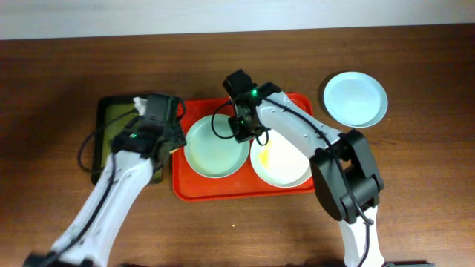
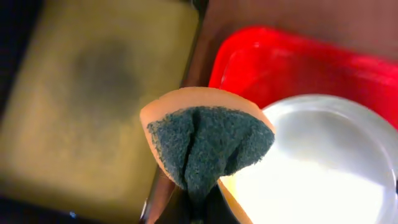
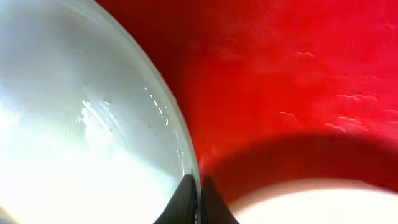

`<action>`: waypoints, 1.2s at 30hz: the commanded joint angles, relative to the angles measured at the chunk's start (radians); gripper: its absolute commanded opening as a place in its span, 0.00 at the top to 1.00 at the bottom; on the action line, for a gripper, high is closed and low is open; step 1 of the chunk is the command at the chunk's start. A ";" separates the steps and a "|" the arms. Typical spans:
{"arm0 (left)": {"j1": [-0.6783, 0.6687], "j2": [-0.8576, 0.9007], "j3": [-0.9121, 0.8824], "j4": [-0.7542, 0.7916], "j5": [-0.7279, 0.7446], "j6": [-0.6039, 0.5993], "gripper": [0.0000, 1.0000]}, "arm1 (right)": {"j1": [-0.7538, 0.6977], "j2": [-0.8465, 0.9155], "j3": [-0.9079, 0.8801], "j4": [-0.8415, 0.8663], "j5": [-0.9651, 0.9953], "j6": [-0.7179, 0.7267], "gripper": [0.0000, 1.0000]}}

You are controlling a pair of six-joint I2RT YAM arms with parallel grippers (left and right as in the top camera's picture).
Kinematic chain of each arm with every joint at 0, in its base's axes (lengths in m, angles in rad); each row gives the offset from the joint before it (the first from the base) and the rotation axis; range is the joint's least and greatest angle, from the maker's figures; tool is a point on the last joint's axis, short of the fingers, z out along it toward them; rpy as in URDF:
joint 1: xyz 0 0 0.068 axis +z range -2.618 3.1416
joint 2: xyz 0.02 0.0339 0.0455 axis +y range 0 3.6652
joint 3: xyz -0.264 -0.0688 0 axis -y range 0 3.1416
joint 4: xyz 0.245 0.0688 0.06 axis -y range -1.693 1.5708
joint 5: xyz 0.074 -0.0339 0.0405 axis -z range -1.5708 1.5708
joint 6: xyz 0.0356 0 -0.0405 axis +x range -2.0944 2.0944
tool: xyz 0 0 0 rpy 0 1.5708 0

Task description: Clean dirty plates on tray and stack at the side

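Note:
The red tray point(image 1: 189, 191) holds a pale mint plate point(image 1: 215, 148) on its left and a white plate point(image 1: 286, 167) with a yellow smear on its right. A second mint-blue plate point(image 1: 355, 99) lies on the table at the back right. My right gripper point(image 1: 241, 132) is shut on the mint plate's right rim point(image 3: 180, 149), over the tray floor point(image 3: 298, 74). My left gripper point(image 1: 172, 138) is shut on a folded orange and dark green sponge point(image 2: 205, 140) above the tray's left edge point(image 2: 261, 56), beside the mint plate point(image 2: 323, 162).
A smaller dark green-black tray point(image 1: 111, 111) lies left of the red tray, under my left arm, and it also shows in the left wrist view point(image 2: 87, 93). The white plate's edge point(image 3: 311, 205) lies close to my right fingers. Bare wooden table surrounds both trays.

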 commanded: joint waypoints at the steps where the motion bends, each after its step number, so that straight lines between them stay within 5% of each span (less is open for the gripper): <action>1: 0.066 -0.130 0.019 -0.056 -0.021 0.013 1.00 | 0.008 -0.122 0.104 -0.089 0.193 -0.071 0.96; 10: 0.227 -0.162 0.019 -0.187 -0.039 0.013 1.00 | 0.161 -0.234 0.243 -0.217 0.731 -0.207 0.96; 16: 0.270 -0.162 0.018 -0.203 -0.038 0.013 1.00 | 0.338 -0.242 0.243 -0.169 1.168 -0.552 0.96; 26: 0.270 -0.162 0.017 -0.212 -0.038 0.013 1.00 | 0.437 -0.242 0.243 0.061 1.426 -1.010 0.96; 33: 0.270 -0.162 0.017 -0.213 -0.037 0.013 1.00 | 0.438 -0.242 0.243 0.072 1.447 -1.011 0.96; 34: 0.270 -0.162 0.017 -0.213 -0.038 0.013 1.00 | 0.438 -0.242 0.243 0.072 1.430 -0.943 0.96; 36: 0.270 -0.162 0.017 -0.213 -0.038 0.013 1.00 | 0.430 -0.242 0.240 0.038 1.217 -0.588 0.96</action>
